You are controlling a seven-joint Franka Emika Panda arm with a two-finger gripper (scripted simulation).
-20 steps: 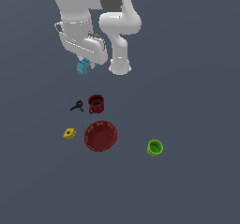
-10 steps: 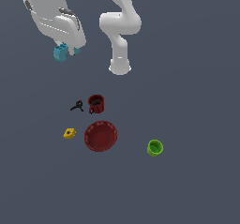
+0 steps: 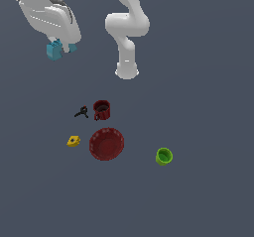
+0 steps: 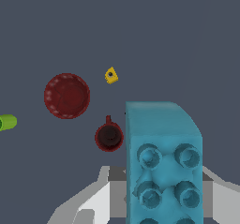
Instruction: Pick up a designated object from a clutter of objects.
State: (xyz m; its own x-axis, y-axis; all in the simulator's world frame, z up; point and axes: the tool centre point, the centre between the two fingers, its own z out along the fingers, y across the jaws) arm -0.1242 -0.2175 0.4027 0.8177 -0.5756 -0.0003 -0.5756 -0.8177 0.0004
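Cyan studded brick (image 3: 54, 50) (unlabelled) clamped in end effector (image 3: 62, 48).

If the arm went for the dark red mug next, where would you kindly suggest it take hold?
Probably across the rim of the mug, coming straight down: it stands upright with its mouth open. Pinch one wall, on the side away from the black clamp lying close beside it.

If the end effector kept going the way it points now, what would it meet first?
The end effector holds the cyan brick. In the wrist view the dark red mug sits nearest that line, so probably the mug or bare floor beside it; depth is unclear.
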